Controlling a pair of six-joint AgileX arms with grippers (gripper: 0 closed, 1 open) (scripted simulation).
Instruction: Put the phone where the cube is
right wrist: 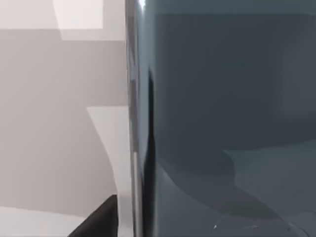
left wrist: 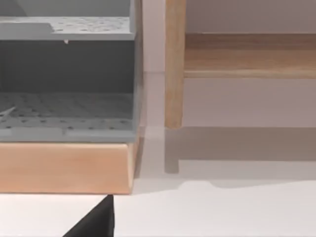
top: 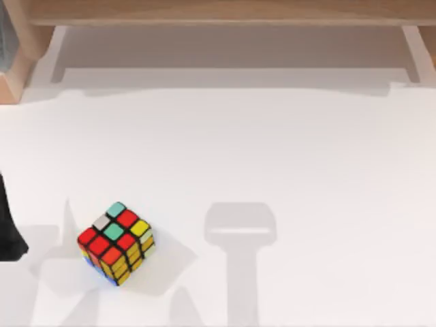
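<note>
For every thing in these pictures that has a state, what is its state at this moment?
cube: resting on the white table toward its left side, upright, stickers scrambled, nothing touching it.
phone: very close before the right wrist camera, dark glossy face toward it; whether it is gripped cannot be told.
grey shelf unit: standing on a wooden base, its perforated shelves bare.

Bright, even light across the white table [top: 286, 157] from above; we see no glare there. The cube [top: 116, 242] throws a soft grey shadow toward the right and front. A paler arm-shaped shadow lies mid-table, front centre, edges fuzzy. The wooden shelf [top: 218, 12] shades a band along the back. Top view slightly soft overall, no edge warping we can spot. Left wrist view: grey rack [left wrist: 66, 74] dim inside, wood evenly lit. Right wrist view: the phone [right wrist: 227, 118] very close, glossy, thin highlight down its edge, faint reflections.
</note>
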